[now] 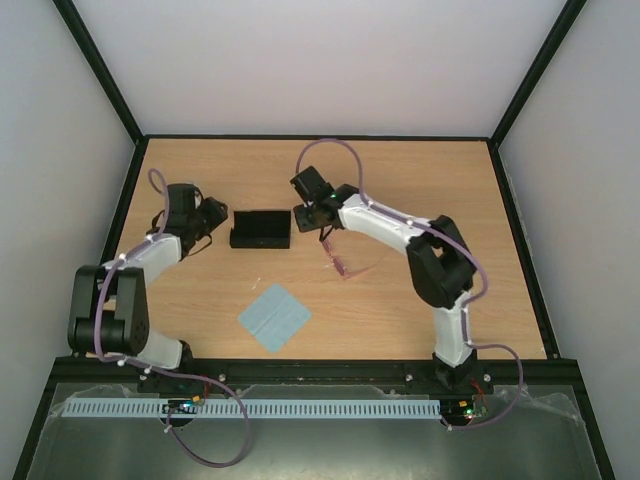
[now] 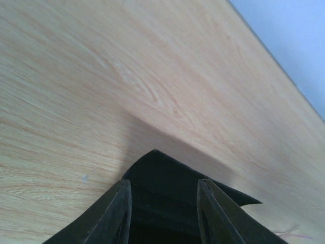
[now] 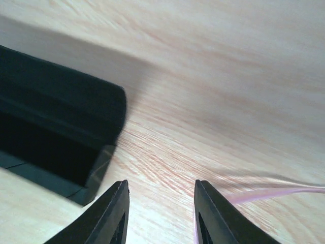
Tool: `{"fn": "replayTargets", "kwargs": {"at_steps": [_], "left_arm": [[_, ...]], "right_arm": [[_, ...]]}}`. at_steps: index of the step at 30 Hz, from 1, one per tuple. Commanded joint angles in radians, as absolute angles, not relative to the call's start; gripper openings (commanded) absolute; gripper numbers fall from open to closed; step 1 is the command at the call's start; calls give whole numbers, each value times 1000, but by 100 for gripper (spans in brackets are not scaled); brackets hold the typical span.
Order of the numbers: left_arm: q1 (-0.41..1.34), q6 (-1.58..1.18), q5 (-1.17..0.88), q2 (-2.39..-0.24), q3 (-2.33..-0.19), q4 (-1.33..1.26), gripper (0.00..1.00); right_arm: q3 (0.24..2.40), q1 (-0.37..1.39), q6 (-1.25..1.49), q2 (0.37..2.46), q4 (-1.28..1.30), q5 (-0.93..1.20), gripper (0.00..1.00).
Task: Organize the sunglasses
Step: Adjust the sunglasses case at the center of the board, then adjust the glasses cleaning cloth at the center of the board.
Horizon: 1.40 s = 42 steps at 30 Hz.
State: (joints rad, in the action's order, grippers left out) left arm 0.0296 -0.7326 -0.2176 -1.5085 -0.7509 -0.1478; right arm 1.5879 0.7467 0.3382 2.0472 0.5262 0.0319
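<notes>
Desk: light wood-grain top, smooth, low sheen.
Case: black, matt, plastic-like shell.
Sunglasses: thin translucent pink plastic.
Cloth: light blue fabric, soft, matt, fold creases.
Left end effector fingers, right end effector fingers: black matt plastic.
Right arm shell: white, smooth, slightly glossy.

No writing, label, brand or number can be read in any view. The black case and the light blue cloth on the bench show only plain surfaces.
</notes>
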Motion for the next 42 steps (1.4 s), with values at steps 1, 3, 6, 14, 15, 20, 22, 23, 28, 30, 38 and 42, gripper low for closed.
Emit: {"fn": "replayTargets", "kwargs": {"at_steps": [1, 3, 6, 14, 15, 20, 22, 23, 28, 30, 38, 42], "left_arm": [[32, -709, -234, -1387, -753, -66, 40], [32, -700, -257, -1328, -760, -30, 45], [36, -677, -287, -1232, -781, 43, 52], [54, -685, -346, -978, -766, 218, 94], [58, -688, -351, -944, -761, 239, 99], [74, -708, -346, -762, -736, 349, 99], [78, -714, -344, -711, -732, 390, 99], [79, -715, -342, -692, -730, 406, 99], [80, -714, -330, -630, -723, 469, 99], [80, -716, -331, -610, -719, 482, 99], [79, -715, -316, -554, -731, 551, 99], [80, -729, -320, -513, -740, 570, 99]], "right_arm": [[1548, 750, 327, 1880, 547, 25, 40], [1529, 750, 324, 1820, 549, 21, 49], [1514, 750, 329, 1742, 565, 23, 75], [1372, 749, 428, 1563, 506, 78, 99], [1343, 746, 451, 1545, 498, 95, 99], [1206, 739, 457, 1445, 437, 214, 99], [1124, 739, 444, 1392, 365, 277, 98], [1098, 739, 446, 1383, 349, 294, 99], [1071, 787, 451, 1449, 352, 341, 86], [1069, 830, 447, 1495, 347, 331, 73], [1155, 984, 404, 1687, 328, 410, 48], [1217, 1010, 387, 1788, 348, 421, 45]]}}
